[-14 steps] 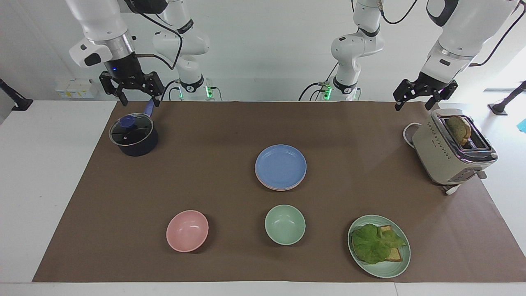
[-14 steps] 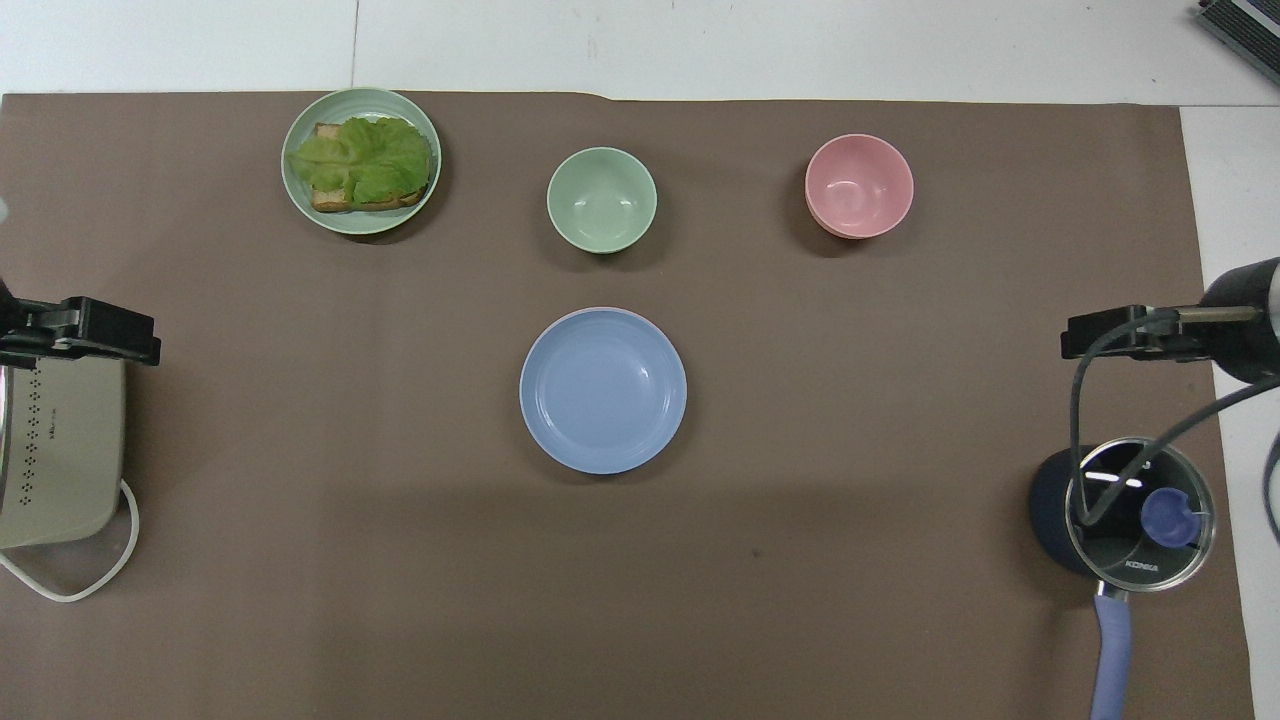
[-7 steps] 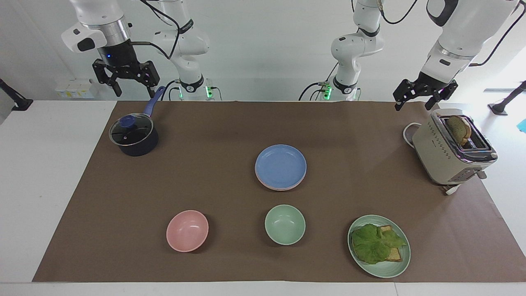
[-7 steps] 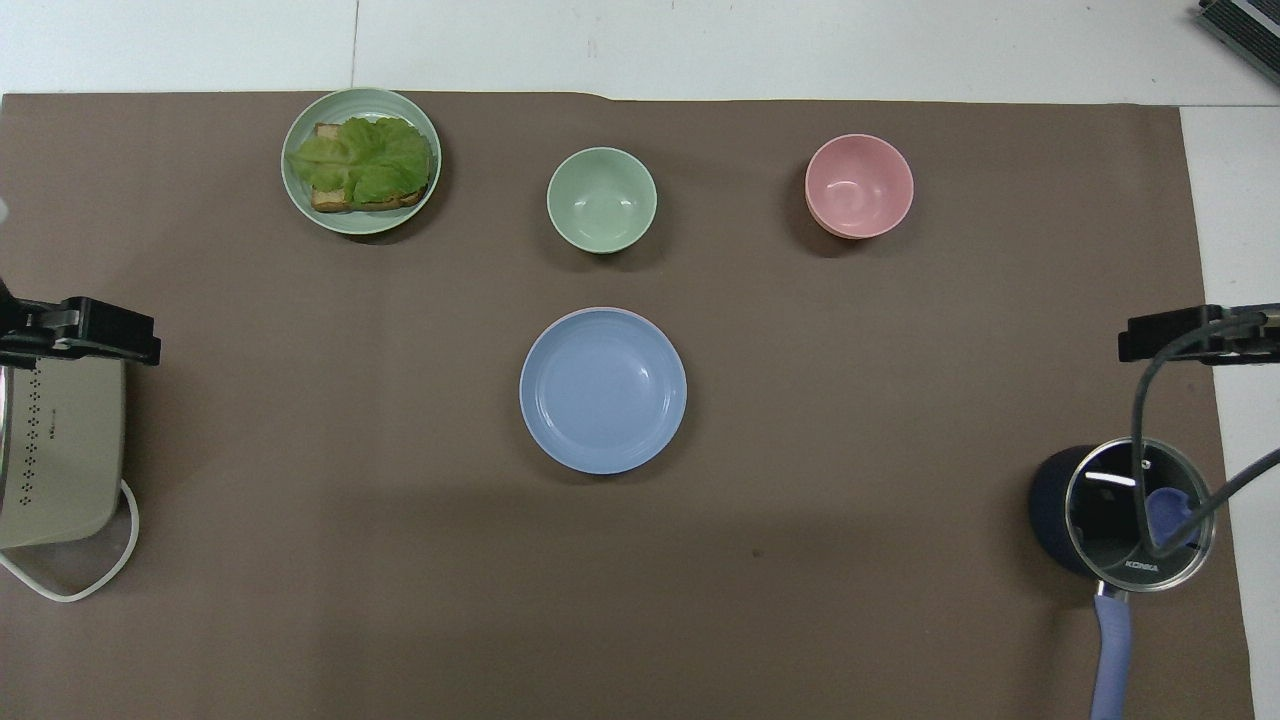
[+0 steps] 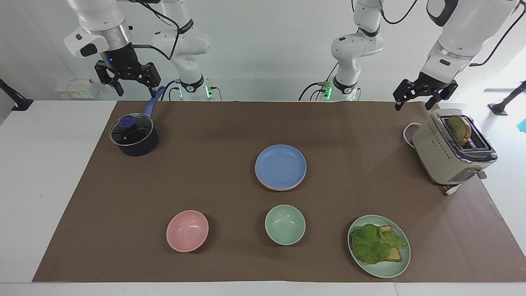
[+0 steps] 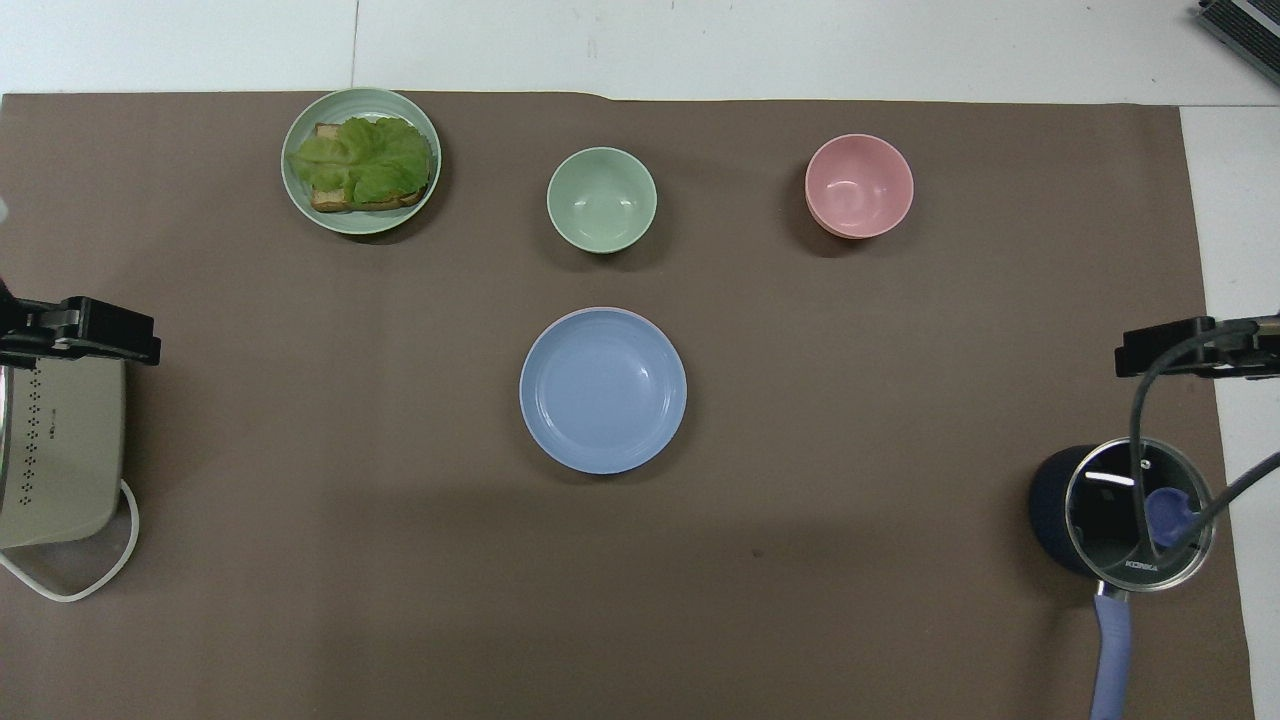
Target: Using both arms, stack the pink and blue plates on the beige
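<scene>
A blue plate (image 5: 280,165) (image 6: 603,390) tops a stack in the middle of the brown mat. The pink plate's rim (image 5: 276,188) peeks out beneath it. The beige plate is hidden under them. My right gripper (image 5: 137,92) (image 6: 1190,346) hangs open and empty beyond the saucepan at the right arm's end of the table. Just as empty, my open left gripper (image 5: 413,106) (image 6: 85,331) hovers over the mat's edge beside the toaster. Both are well away from the stack.
A lidded dark saucepan (image 5: 133,135) stands near the right arm. A beige toaster (image 5: 450,154) holding toast stands near the left arm. Farther from the robots sit a pink bowl (image 5: 187,230), a green bowl (image 5: 284,224) and a green plate (image 5: 390,269) with lettuce on toast.
My right gripper has barely moved. The left arm and the plates have not moved.
</scene>
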`<state>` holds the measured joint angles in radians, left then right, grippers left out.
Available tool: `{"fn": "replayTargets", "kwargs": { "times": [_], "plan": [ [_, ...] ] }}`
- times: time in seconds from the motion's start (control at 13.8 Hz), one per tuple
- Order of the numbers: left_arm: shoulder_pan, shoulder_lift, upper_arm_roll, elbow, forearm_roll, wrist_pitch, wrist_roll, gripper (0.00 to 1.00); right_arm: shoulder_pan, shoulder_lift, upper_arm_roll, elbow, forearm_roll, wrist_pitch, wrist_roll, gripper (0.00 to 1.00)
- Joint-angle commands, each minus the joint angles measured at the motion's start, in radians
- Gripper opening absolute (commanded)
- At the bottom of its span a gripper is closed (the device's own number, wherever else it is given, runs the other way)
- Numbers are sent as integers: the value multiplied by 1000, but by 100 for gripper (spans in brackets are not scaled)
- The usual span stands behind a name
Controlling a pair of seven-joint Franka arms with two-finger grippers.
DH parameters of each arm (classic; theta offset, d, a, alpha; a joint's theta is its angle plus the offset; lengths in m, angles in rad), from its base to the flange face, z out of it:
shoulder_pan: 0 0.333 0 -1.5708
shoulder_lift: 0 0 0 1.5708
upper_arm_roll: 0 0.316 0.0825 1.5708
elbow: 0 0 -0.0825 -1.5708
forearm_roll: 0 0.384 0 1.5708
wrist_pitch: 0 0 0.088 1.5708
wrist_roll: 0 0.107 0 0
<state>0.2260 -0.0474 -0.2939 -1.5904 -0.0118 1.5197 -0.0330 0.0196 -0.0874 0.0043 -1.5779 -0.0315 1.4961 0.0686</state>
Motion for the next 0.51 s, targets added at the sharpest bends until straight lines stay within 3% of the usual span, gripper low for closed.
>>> {"fn": "replayTargets", "kwargs": {
  "times": [0.0, 0.44],
  "plan": [
    [10, -3, -5, 10, -10, -9, 13, 100, -15, 3, 8, 10, -8, 7, -21, 100],
    [10, -3, -5, 10, -10, -9, 15, 100, -15, -2, 9, 12, -10, -17, -24, 100]
  ]
}}
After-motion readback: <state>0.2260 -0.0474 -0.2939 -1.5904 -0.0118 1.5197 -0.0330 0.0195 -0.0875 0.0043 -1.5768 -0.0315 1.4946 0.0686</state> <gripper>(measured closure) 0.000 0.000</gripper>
